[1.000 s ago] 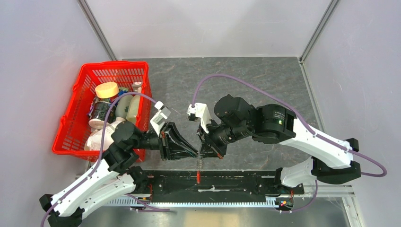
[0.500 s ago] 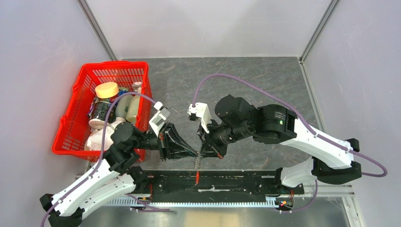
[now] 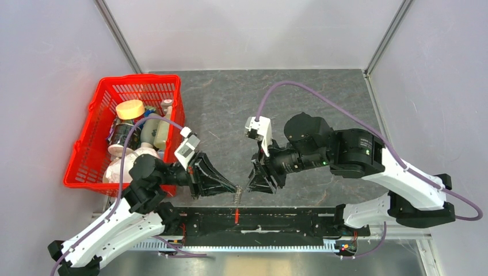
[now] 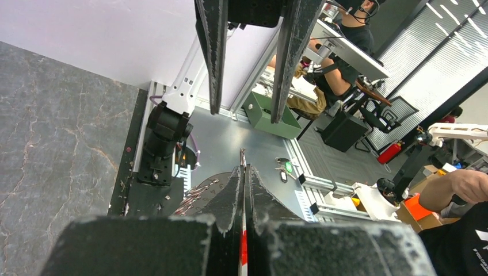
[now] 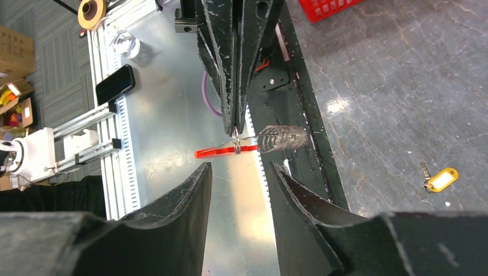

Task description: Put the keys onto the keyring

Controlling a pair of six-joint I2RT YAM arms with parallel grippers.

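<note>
Far left: red plastic basket [image 3: 151,81] with lattice walls, packed with a yellow-lidded jar [image 3: 130,108] and pale bottles, its right wall just beside the left arm's wrist. Next, left gripper [image 3: 236,188]: black wedge-shaped fingers, matte and scuffed, pressed flat together and clamped on the keyring [image 5: 236,148], held off the table at the near edge. At the pinch, a thin silvery ring; from the right wrist view, a glossy red elongated tag [image 5: 214,152] sticking out to one side and a silvery coiled chain [image 5: 281,137] to the other. From overhead, tag hanging in front of the black rail [image 3: 288,221] along the near edge. Key itself too small to make out. Just right of that, right gripper [image 3: 251,183], tips aimed at the left one's, close but not touching; curved black fingers [image 5: 183,202] spread apart, nothing between them, keyring in line with the gap. Seen from the right wrist only: small yellow tag [image 5: 442,179] with a dark bit attached, lying flat on the table [image 3: 230,98], well apart from both grippers. Tabletop grey, stone-veined, faintly shiny; wide bare stretch far of the grippers and off to the right, bounded by plain white panel walls [image 3: 253,34] at the far and side edges.
</note>
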